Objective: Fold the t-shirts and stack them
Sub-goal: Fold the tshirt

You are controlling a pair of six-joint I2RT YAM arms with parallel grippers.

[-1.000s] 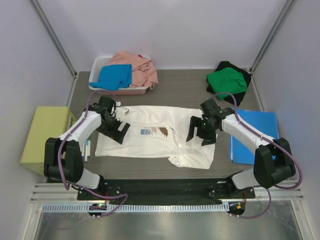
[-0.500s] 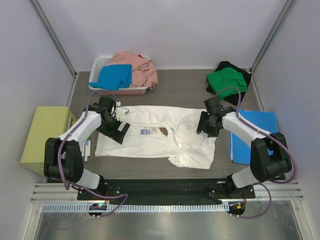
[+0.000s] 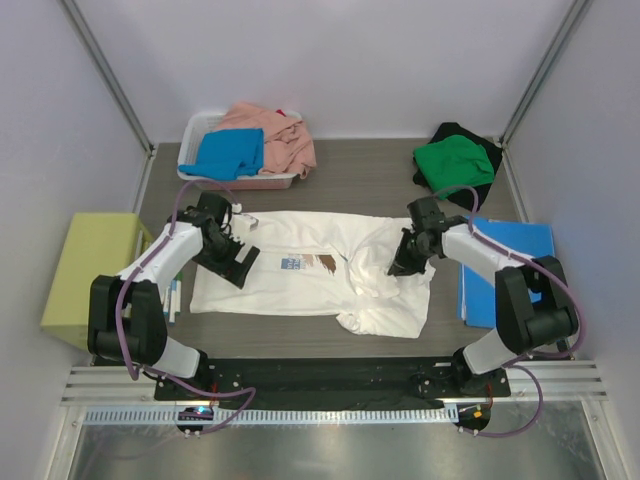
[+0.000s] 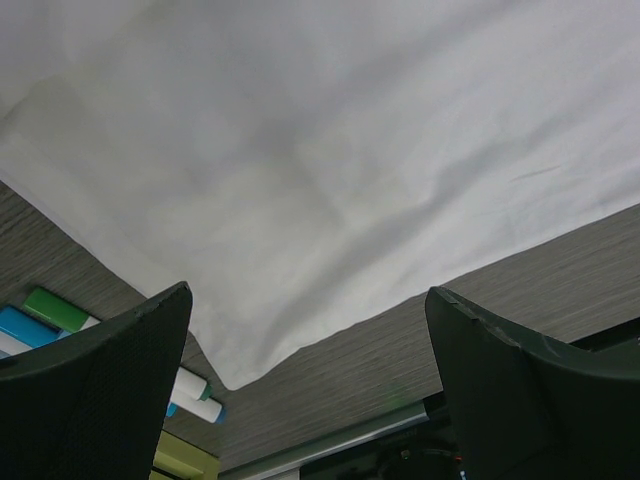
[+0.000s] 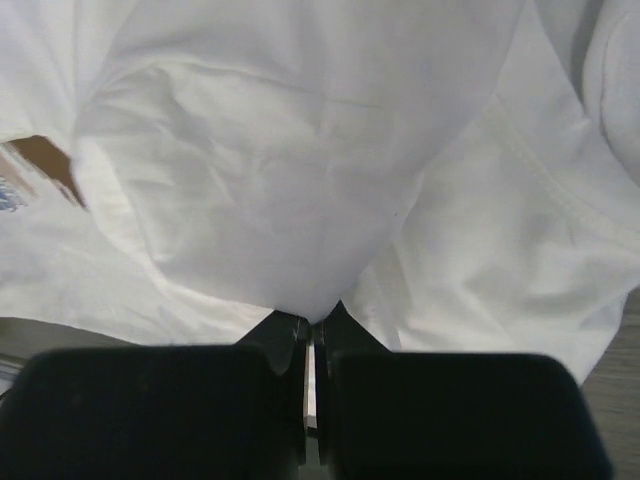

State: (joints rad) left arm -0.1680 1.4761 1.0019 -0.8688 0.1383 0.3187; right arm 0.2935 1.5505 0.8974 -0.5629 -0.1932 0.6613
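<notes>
The white t-shirt (image 3: 300,270) is spread out flat in the middle of the counter, chest print facing up, with its right side bunched and rumpled toward the near edge. The right end effector (image 5: 312,335) has its fingers pressed together and is pinching a fold of that white fabric, right where the rumpled bit starts. The left end effector (image 4: 308,292) is spread wide open above the shirt's left part with nothing in it; from the wrist view the hem corner sits between its two fingers, but I can't tell if they touch the cloth. So that's two end effectors: one pinching, one empty. Counting shirts, I get five. There's the white one, a green t-shirt (image 3: 453,163) lying on a black t-shirt (image 3: 452,130) in the far right corner, and a bright blue t-shirt (image 3: 228,152) and a salmon pink t-shirt (image 3: 275,135) heaped in the one white basket (image 3: 197,128) at the far left. One blue folder (image 3: 520,270) lies flat along the right edge, and a few markers (image 4: 50,312) lie just off the shirt's left side.
</notes>
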